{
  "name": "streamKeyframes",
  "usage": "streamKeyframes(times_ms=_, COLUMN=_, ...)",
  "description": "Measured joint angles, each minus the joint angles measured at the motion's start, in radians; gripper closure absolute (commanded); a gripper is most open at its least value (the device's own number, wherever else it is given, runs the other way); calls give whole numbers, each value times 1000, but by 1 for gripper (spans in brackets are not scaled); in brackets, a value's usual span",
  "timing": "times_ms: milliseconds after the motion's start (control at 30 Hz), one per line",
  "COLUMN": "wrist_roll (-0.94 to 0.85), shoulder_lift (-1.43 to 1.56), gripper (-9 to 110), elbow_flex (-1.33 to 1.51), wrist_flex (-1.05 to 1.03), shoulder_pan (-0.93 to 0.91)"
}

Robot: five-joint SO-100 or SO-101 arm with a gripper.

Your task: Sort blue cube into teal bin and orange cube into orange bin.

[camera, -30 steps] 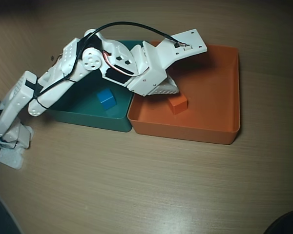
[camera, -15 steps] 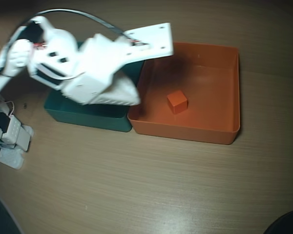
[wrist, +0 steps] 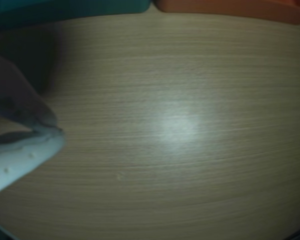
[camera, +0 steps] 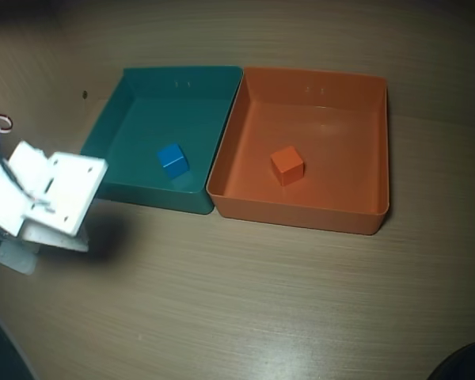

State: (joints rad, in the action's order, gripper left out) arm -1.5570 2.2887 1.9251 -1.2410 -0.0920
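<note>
In the overhead view the gripper (camera: 59,237) sat at the left edge, right beside the teal bin; in the wrist view its fingers met, clenched on nothing. Rightward lay the blue cube (camera: 172,160) inside the teal bin (camera: 150,195) — then the orange cube (camera: 286,165) inside the orange bin (camera: 301,215). Sorting looked finished.

Dim, warm light in both views. Wrist view soft, with a glare patch on the worktop (wrist: 177,125) and a blurred claw (wrist: 37,131) at left. Overhead view's corners vignette dark.
</note>
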Motion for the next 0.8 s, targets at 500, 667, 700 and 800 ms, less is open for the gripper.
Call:
streamKeyframes(times_ms=500, wrist_roll=0, shoulder_lift=715, gripper=105, elbow_flex=997, wrist_flex=480, shoulder_pan=3)
streamKeyframes(times_ms=667, wrist_roll=0, shoulder_lift=907, gripper=105, elbow_flex=1172, wrist_flex=500, shoulder_pan=3)
streamKeyframes(times_ms=700, wrist_roll=0, shoulder_lift=954, gripper=105, elbow_flex=1184, wrist_flex=502, shoulder_pan=5)
streamKeyframes(times_ms=800, wrist_roll=0, shoulder_lift=977, gripper=105, elbow_flex=1184, wrist_flex=491, shoulder_pan=3)
